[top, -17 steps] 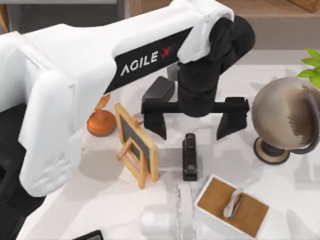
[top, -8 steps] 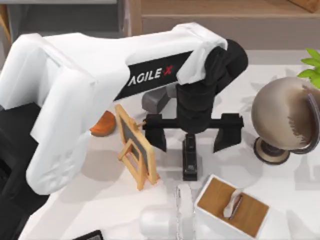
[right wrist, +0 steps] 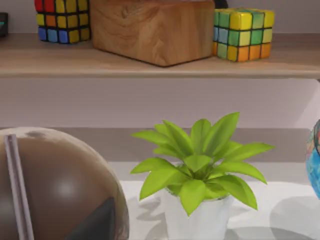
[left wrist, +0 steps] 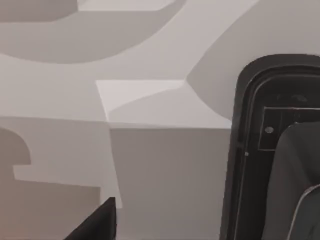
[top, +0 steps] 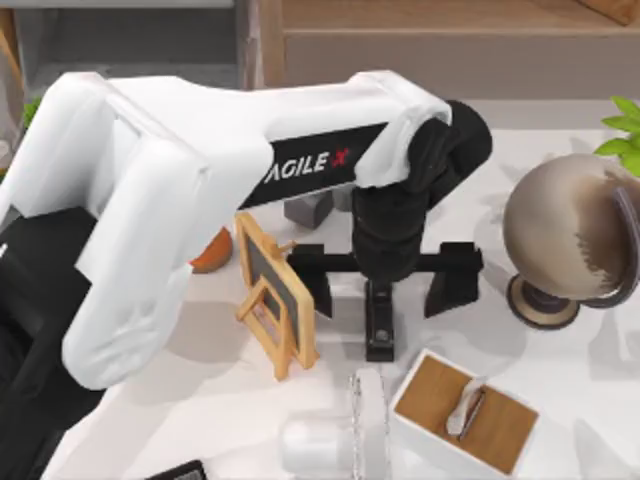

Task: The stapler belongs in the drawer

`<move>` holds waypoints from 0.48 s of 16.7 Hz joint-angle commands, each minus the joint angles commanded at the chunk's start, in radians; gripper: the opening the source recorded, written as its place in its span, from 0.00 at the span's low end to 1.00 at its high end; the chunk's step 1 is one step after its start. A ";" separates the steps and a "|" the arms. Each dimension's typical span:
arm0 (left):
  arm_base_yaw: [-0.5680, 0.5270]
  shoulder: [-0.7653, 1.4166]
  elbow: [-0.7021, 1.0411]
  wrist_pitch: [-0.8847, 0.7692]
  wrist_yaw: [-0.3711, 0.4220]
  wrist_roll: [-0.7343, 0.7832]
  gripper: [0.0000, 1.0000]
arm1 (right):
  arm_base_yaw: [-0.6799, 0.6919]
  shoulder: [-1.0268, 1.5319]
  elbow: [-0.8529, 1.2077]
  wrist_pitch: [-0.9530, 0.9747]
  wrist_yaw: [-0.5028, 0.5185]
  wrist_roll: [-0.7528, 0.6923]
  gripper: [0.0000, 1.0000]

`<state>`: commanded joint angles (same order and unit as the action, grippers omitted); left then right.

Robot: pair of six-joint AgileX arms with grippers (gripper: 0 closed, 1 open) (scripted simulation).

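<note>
Black stapler [top: 380, 322] lies flat on the white surface [top: 560, 380], lengthwise toward the camera, between the small easel chalkboard [top: 272, 290] and the wood-topped tissue box [top: 464, 412]. Left gripper [top: 384, 282] is already down at it, fingers [top: 452, 280] spread wide, one on each side of the stapler and not touching it.

Step in hand, as I read it: approach for the grasp; nothing is picked up yet. Next move calls for closing the fingers across the narrow body. Chalkboard is close to the left finger, so watch clearance there. Drawer placement comes after.

Right arm is parked off to the right; its wrist camera faces a potted plant [right wrist: 197, 175] and a shelf [right wrist: 150, 62]. Cannot tell its finger state.

Count: one stapler, one chalkboard, one tissue box, one brown globe [top: 565, 235], one orange trophy [top: 210, 255] partly hidden by the arm, one dark-grey block [top: 308, 208], two colour cubes [right wrist: 242, 32] on the shelf.
</note>
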<state>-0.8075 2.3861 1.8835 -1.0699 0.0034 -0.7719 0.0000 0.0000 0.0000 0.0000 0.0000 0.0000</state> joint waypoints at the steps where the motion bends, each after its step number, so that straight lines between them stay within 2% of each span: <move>1: 0.000 0.000 0.000 0.000 0.000 0.000 1.00 | 0.000 0.000 0.000 0.000 0.000 0.000 1.00; 3: 0.000 0.000 0.000 0.000 0.000 0.000 1.00 | 0.000 0.000 0.000 0.000 0.000 0.000 1.00; 8: 0.000 0.000 0.000 0.000 0.000 0.000 0.62 | 0.000 0.000 0.000 0.000 0.000 0.000 1.00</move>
<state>-0.8075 2.3861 1.8835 -1.0699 0.0034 -0.7719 0.0000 0.0000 0.0000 0.0000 0.0000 0.0000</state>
